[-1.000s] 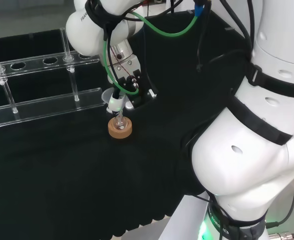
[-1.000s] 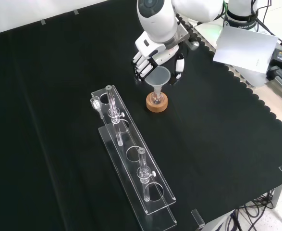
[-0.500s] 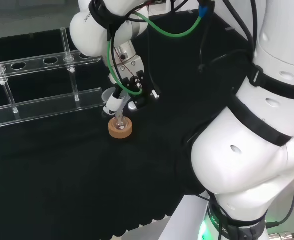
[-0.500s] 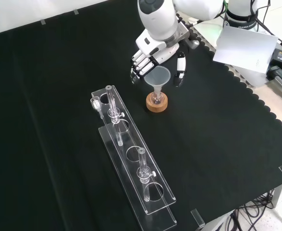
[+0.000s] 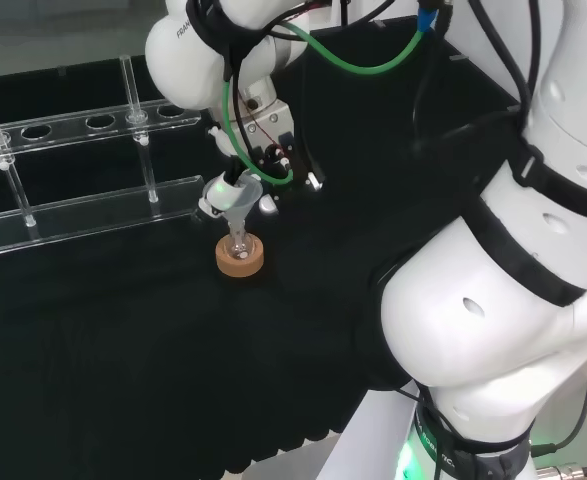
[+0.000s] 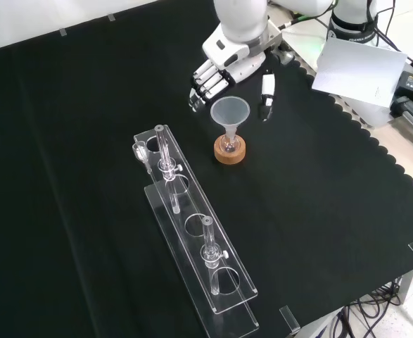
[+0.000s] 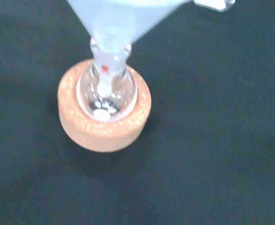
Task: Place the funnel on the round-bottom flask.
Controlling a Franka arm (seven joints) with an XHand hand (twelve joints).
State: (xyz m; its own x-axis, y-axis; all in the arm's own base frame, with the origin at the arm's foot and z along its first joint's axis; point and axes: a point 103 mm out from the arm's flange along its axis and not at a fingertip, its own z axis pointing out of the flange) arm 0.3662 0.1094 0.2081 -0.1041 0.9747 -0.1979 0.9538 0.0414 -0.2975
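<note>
I see the funnel (image 6: 230, 113) seated in the flask (image 7: 107, 91); my hand (image 6: 224, 67) hangs open above. Light, fragile, top-heavy: grip its rim.

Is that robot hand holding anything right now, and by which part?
Nothing. The hand hangs open above the clear plastic funnel, which stands in the round-bottom glass flask.

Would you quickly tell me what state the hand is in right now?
Hand: open, holding nothing; the funnel sits free in the round-bottom flask.
</note>
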